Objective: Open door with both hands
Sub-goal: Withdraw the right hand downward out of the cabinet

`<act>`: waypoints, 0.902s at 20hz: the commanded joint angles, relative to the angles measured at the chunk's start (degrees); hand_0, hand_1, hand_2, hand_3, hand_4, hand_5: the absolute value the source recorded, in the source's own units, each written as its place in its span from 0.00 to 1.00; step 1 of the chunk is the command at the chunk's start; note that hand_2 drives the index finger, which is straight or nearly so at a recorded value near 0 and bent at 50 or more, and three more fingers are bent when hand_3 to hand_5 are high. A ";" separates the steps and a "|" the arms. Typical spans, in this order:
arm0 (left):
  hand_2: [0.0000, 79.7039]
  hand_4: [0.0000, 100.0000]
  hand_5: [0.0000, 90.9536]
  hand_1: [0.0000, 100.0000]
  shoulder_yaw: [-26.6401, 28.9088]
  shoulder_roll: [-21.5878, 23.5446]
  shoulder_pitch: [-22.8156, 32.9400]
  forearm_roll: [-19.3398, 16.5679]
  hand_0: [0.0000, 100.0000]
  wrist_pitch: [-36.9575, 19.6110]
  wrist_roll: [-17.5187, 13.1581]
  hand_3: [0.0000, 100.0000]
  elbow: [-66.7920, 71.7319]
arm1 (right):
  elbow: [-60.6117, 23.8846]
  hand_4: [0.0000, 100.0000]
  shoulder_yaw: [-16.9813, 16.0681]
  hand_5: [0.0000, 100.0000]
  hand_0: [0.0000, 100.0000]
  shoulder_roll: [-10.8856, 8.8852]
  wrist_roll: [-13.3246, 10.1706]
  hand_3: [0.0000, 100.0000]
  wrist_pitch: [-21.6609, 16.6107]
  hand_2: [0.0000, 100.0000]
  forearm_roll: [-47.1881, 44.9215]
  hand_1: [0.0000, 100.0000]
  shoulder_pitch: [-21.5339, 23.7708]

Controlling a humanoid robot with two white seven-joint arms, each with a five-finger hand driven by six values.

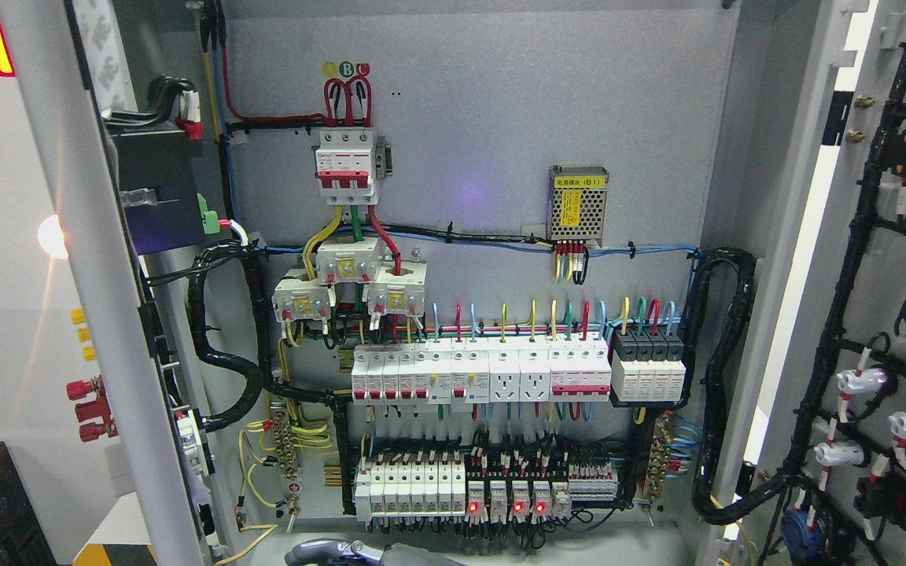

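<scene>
Head view: a grey metal electrical cabinet (484, 141) is seen with both of its doors swung wide. The left grey door (99, 314) is seen edge-on at the picture's left, with red and yellow terminals on its outer face. The right grey door (783, 259) is swung out at the right, its inner face laced with black cable looms (846, 299) and white connectors.

Inside, a white three-pole breaker with red levers (347, 165) is mounted high on the back panel, a perforated silver power supply with a yellow label (577, 203) to its right, and rows of white breakers (480, 376) below.

Only a grey rounded part of the robot (335, 552) is seen at the bottom edge; it cannot be told which hand it is, nor how it is held.
</scene>
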 commanded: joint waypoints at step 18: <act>0.00 0.00 0.00 0.00 0.53 -0.01 0.00 -0.08 0.00 0.00 -0.02 0.00 0.00 | 0.40 0.00 4.39 0.00 0.19 11.09 -0.06 0.00 5.78 0.00 0.25 0.00 -0.87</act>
